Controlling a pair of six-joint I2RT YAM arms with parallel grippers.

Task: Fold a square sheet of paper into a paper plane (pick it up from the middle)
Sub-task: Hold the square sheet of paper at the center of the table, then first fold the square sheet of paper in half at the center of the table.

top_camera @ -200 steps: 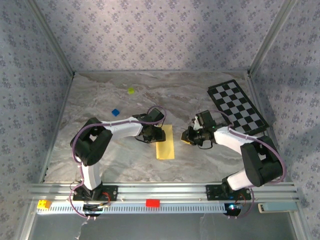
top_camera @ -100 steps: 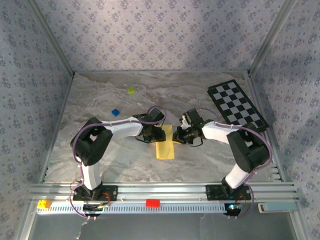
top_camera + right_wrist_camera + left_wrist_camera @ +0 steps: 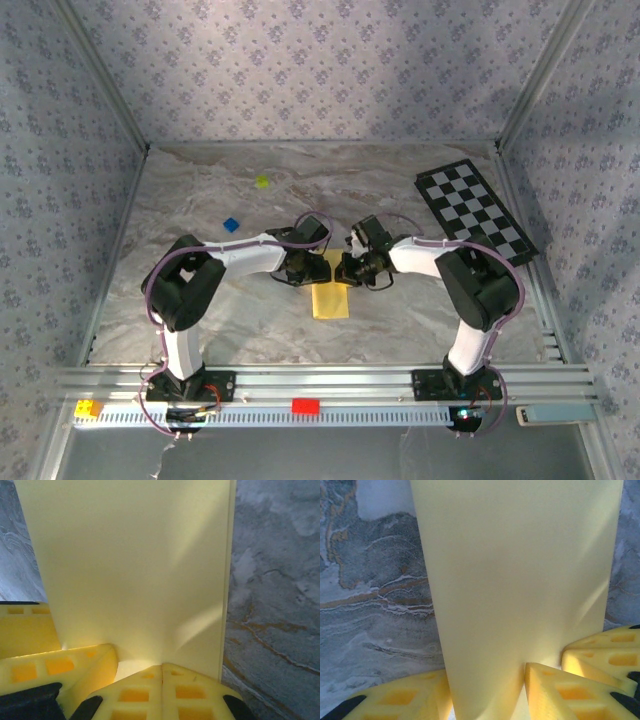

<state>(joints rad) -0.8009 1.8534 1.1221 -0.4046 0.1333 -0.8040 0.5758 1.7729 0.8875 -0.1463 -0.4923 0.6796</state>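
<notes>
The square sheet of paper (image 3: 331,296) lies mid-table as a narrow yellow folded strip; a paper plane is out of view. My left gripper (image 3: 319,267) sits at the strip's far left. In the left wrist view (image 3: 487,680) its jaws stand apart. The paper (image 3: 515,580) runs between them, its left edge lapping over the left finger (image 3: 395,700). My right gripper (image 3: 346,269) meets the strip from the right. In the right wrist view (image 3: 162,666) it is shut, pads together, tips touching the paper (image 3: 135,560).
A black-and-white checkered board (image 3: 475,212) lies at the back right. A yellow-green block (image 3: 262,182) and a blue block (image 3: 231,225) sit on the marble table (image 3: 200,300) behind the left arm. The two grippers are almost touching over the strip.
The right arm has swung left from near the checkered board to the paper's right edge, and its gripper has closed. The left arm and the paper have not moved.
</notes>
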